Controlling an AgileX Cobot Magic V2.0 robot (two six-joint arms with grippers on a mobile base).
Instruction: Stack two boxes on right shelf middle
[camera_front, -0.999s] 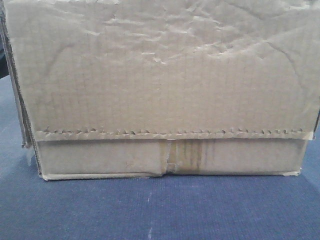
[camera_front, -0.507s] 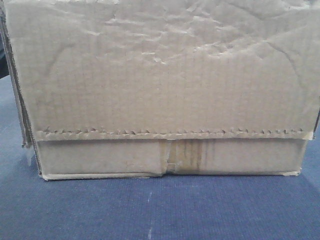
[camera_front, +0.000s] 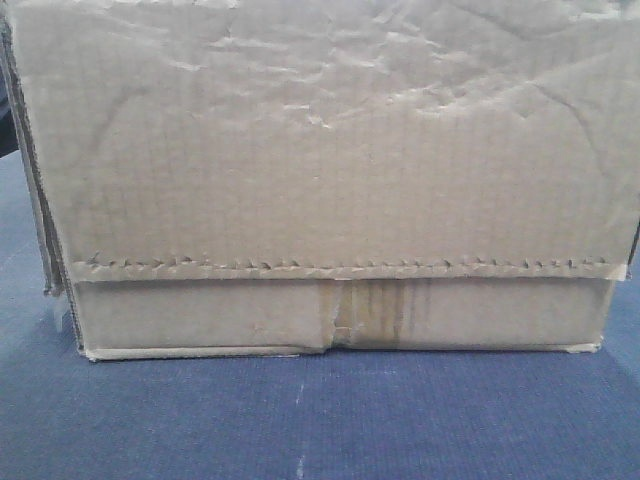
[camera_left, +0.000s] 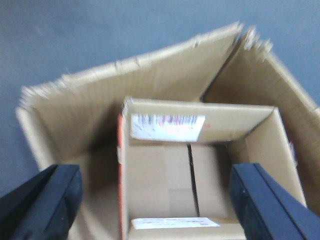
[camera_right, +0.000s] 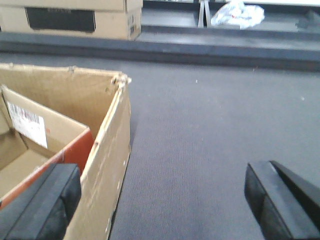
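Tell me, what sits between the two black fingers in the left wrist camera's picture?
In the left wrist view, a smaller open box with white labels shows between the left fingers, nested inside the large brown carton.

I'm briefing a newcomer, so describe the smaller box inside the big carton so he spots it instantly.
Start at the large open carton with ragged flaps on the blue-grey floor. Nested inside sits the smaller open box; unlike the plain carton around it, it has an orange-red edge and a white barcode label.
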